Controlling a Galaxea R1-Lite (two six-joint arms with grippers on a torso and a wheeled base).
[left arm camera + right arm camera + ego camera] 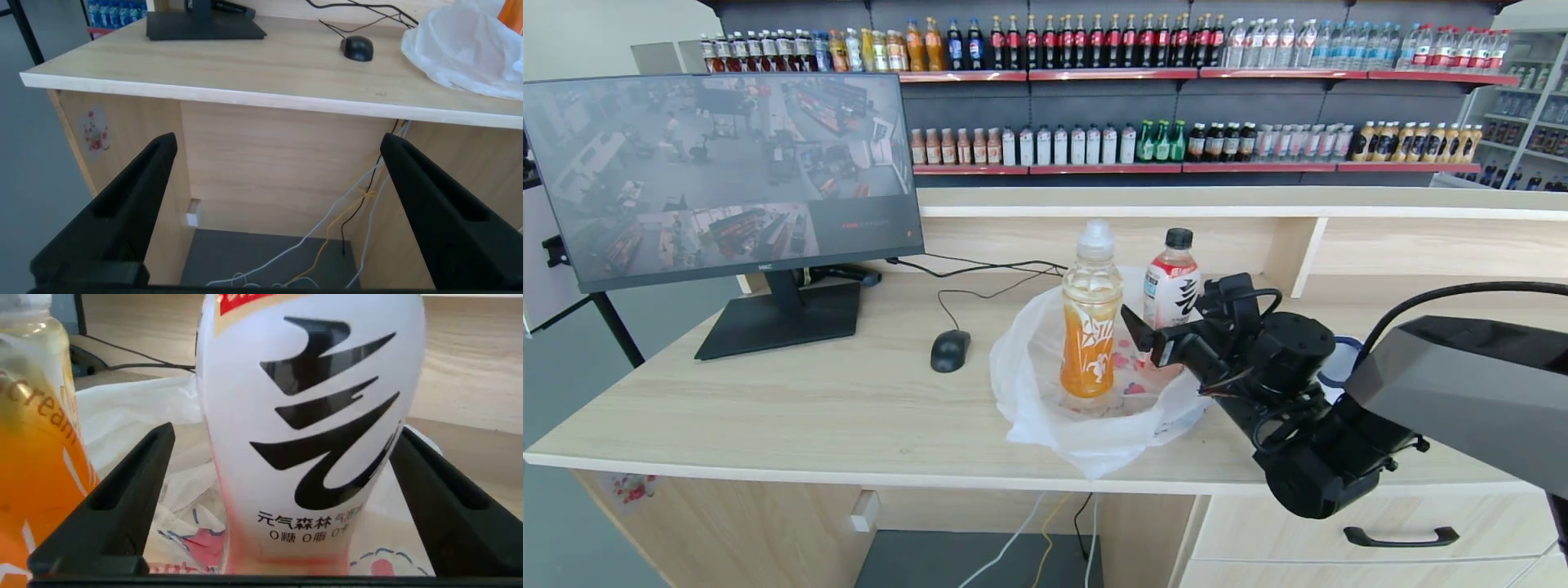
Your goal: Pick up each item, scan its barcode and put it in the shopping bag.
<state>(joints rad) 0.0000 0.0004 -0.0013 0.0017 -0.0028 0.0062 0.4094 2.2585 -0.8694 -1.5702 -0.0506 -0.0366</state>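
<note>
1. The right pincer (282,441) is spread wide around the lower part of the white bottle (1172,282). Its black, wedge-shaped fingers (122,490) stand one on either side. There is a clear gap on one side, and the other finger sits at the bottle's edge.
2. The white bottle is smooth, rounded plastic with a black cap, a bold black brush-stroke mark and a pink-tinted base. It stands upright on the crumpled film of the bag (1029,384).
3. The bag is thin, translucent white plastic with small red prints. It is slumped open into a loose, wrinkled nest on the counter (809,400).
4. The orange bottle (1090,327) stands upright inside the bag, just beside the white one. It is clear, ribbed plastic with a pale cap, and its orange liquid stops short of the neck.
5. The left pincer (278,143) is open with nothing between its matte black fingers. It hangs in front of the counter, below the top's front edge.
6. The counter is pale wood-grain laminate with a square edge.
7. A flat monitor (727,171) on a black slab base and a glossy black mouse (950,351) sit on it, the mouse close beside the bag.
</note>
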